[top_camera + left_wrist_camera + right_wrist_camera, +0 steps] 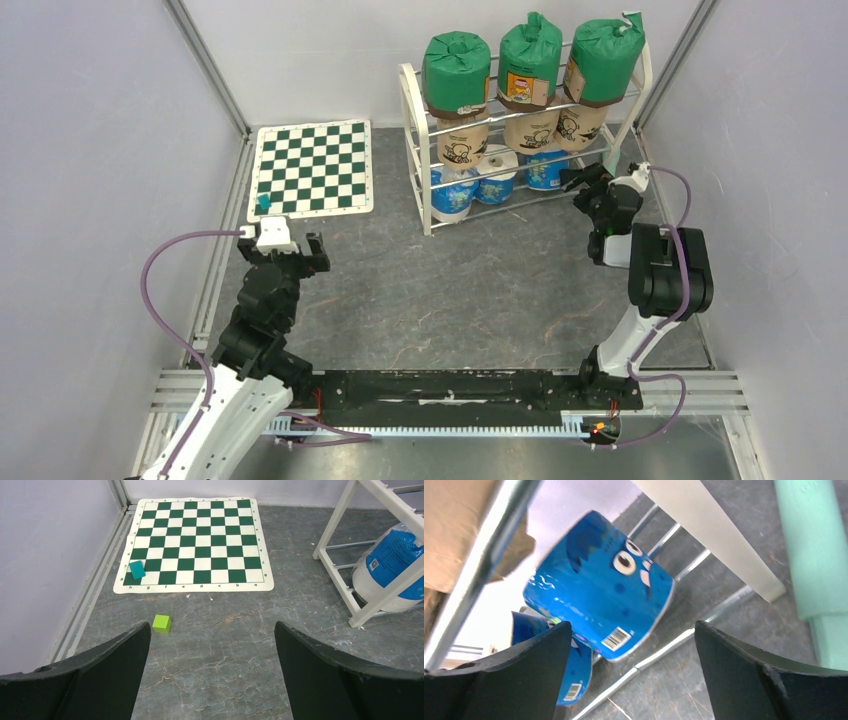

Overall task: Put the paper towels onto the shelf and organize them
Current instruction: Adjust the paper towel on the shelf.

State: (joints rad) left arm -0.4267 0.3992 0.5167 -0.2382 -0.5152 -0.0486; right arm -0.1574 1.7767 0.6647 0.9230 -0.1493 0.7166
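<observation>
The right gripper (632, 626) is spread wide and nothing is between its fingers. It points at the right end of the shelf (412, 120), low down, at the level of the lowest tier. Just ahead of it lies a blue roll (599, 590) with a cartoon eye and a barcode. It is tilted on the chrome rods and apart from both fingers. To the right of this gripper runs a white post of the shelf, and beyond it a pale green bar (819, 555); what that is, I cannot tell.

All nine paper towels are on the shelf. Three green rolls (529, 55) stand on the top tier, three tan rolls (462, 140) are on the middle one, and three blue rolls (497, 175) are on the lowest.

The left gripper (212, 625) is also spread wide and empty. It hovers over the left side of the table (450, 290), well apart from the shelf. Near it a small lime cube (162, 623) sits on the bare surface. Farther back lies the chessboard mat (313, 170), with a teal block (137, 569) on its near left corner.

The table is dark grey with pale veins, like cracked stone. Pale lilac walls (80, 150) close it on the left, the back and the right, with metal rails along their foot. The shelf stands near the back wall, to the right of the mat. An aluminium rail (450, 385) crosses the near edge, where both arms are bolted.
</observation>
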